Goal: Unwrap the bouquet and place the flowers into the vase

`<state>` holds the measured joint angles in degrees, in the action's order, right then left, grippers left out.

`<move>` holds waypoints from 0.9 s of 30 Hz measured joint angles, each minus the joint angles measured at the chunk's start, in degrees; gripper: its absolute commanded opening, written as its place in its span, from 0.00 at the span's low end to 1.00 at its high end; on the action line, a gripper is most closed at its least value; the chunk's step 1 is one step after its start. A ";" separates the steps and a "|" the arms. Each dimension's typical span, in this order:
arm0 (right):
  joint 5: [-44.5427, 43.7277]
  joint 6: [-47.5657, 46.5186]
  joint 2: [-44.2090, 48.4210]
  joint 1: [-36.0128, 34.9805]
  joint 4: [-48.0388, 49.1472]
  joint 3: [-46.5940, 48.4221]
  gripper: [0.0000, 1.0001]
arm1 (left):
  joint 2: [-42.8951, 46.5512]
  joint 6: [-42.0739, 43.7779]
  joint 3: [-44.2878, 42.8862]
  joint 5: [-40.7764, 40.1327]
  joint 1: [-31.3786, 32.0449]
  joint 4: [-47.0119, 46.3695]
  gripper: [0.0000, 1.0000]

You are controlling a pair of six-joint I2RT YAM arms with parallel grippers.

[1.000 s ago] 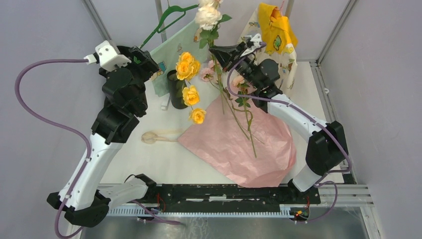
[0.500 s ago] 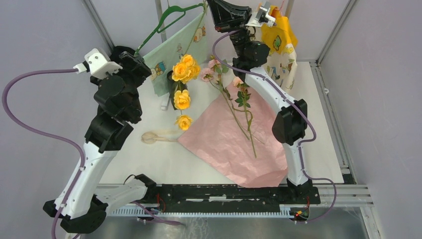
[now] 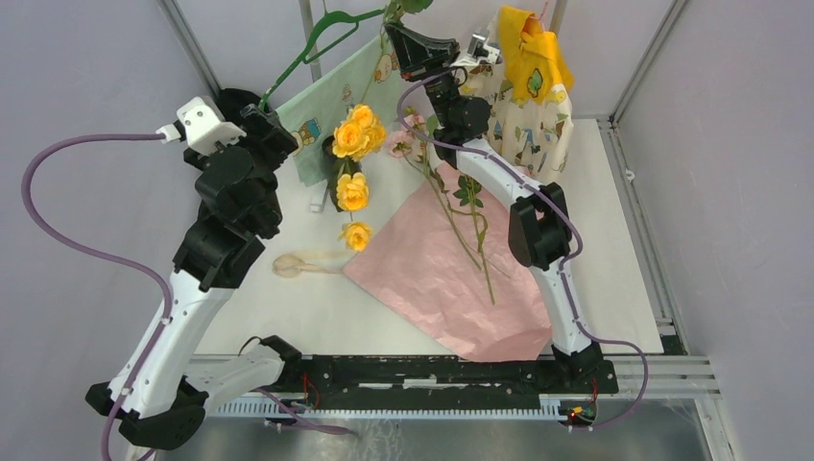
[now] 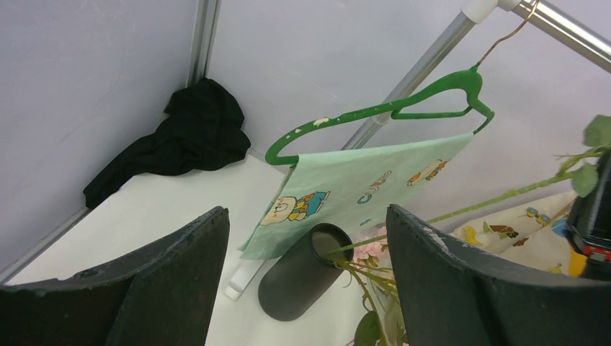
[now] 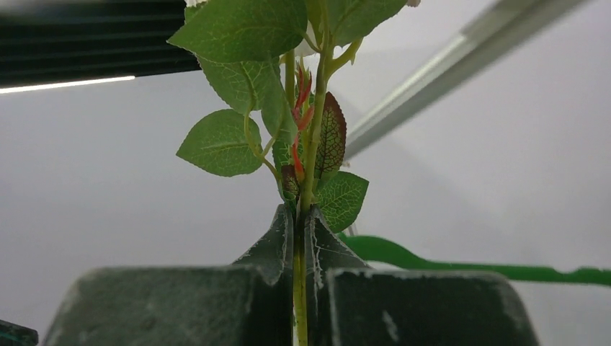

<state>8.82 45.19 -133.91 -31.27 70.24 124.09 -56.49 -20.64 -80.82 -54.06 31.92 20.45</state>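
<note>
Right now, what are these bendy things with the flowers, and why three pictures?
They are two robot arms bolted to a table. One picture looks down from above; the other two come from a camera on each wrist. The right gripper is pinched shut on a leafy rose stem, held high, its lower end at the black vase. The left gripper is open and holds nothing. Yellow roses already stand in the vase. On the table lie pink wrapping paper, more flowers and a beige ribbon.
</note>
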 measured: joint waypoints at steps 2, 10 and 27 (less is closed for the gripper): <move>-0.35 0.57 -1.53 -0.22 -0.22 0.07 0.01 | 0.07 0.02 0.39 -0.20 0.00 -0.11 0.86; 0.24 1.20 -2.23 -1.77 1.51 -7.19 0.00 | 0.31 0.09 1.68 -1.44 -0.02 -1.42 0.86; 8.35 -0.02 -2.23 -3.80 -2.01 -10.88 0.55 | 0.17 0.09 1.73 -1.49 -0.02 -2.19 0.87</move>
<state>17.17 45.17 -136.14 -35.07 68.23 113.21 -56.31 -20.56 -79.09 -55.55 31.90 18.26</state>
